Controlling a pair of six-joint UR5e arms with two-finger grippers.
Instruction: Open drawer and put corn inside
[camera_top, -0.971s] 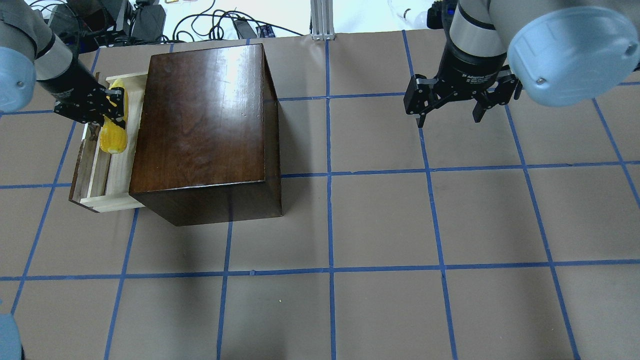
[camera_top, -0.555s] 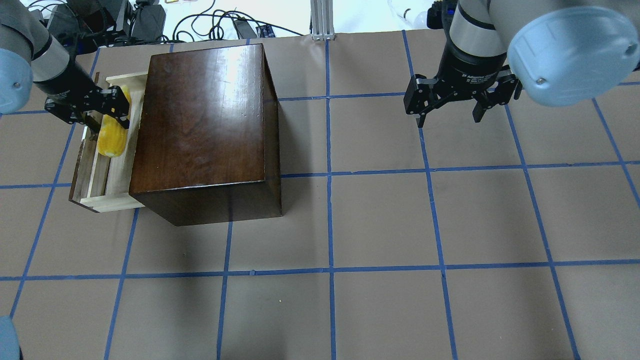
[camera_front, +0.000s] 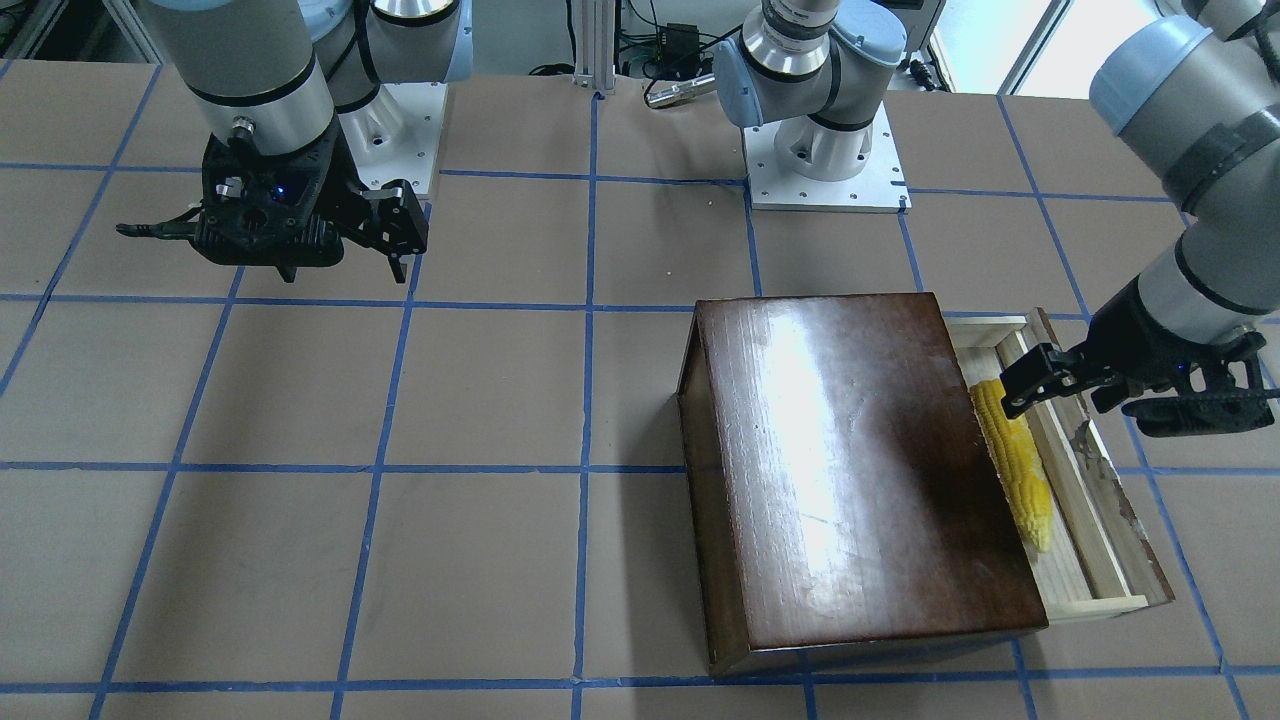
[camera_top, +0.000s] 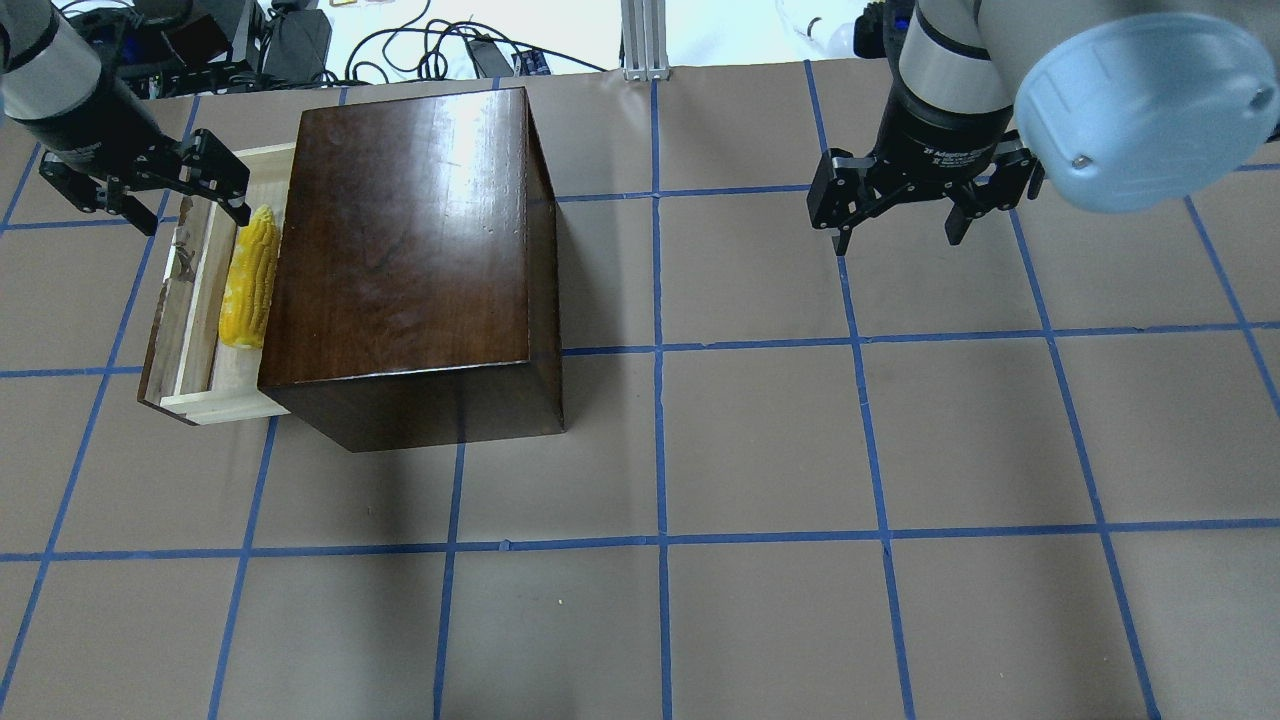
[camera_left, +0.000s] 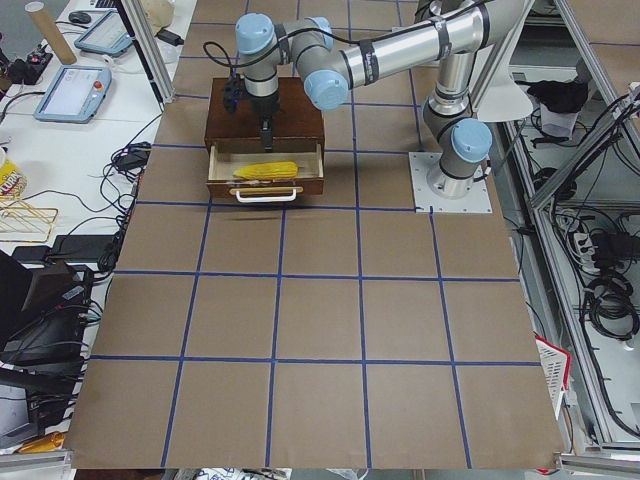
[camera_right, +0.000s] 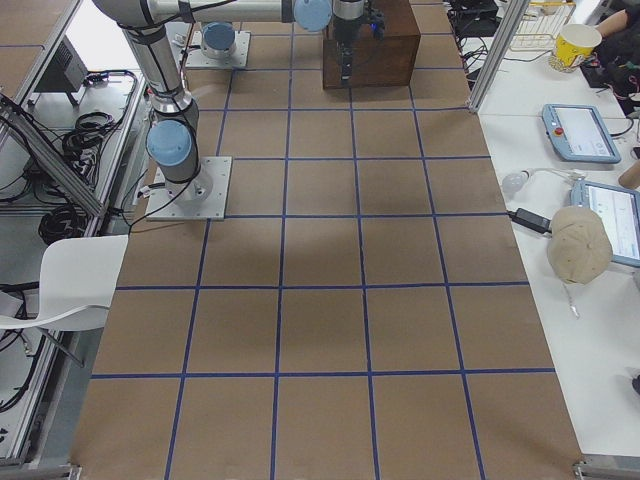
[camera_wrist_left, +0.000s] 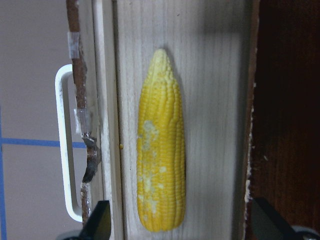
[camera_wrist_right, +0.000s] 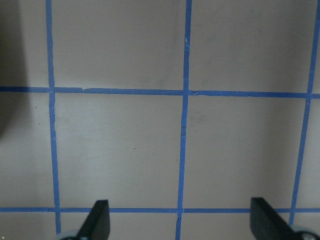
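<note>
Left wrist-mounted view told the story: the yellow corn cob with its rows of kernels (camera_wrist_left: 161, 150) lay flat on the floor of the shallow pale-wood drawer (camera_wrist_left: 215, 100), lengthwise along it and nothing touching it. The drawer stood pulled out from the glossy dark-brown wooden box (camera_top: 400, 250). Above the drawer's far end hung the left pincer (camera_top: 195, 222), spread wide and empty. Well apart over the brown-papered counter with its blue tape grid (camera_top: 760, 440), the right pincer (camera_top: 898, 243) was splayed too, carrying nothing.

I reckoned that cob was stiff and light. Its bumpy kernels offered purchase, but it was round enough to roll, so the thick middle, taken across, was the place for fingers. The drawer looked light and free-sliding. Its white loop handle (camera_wrist_left: 61, 150) was the obvious hold, though the chipped, taped front panel beside it struck me as fragile.
</note>
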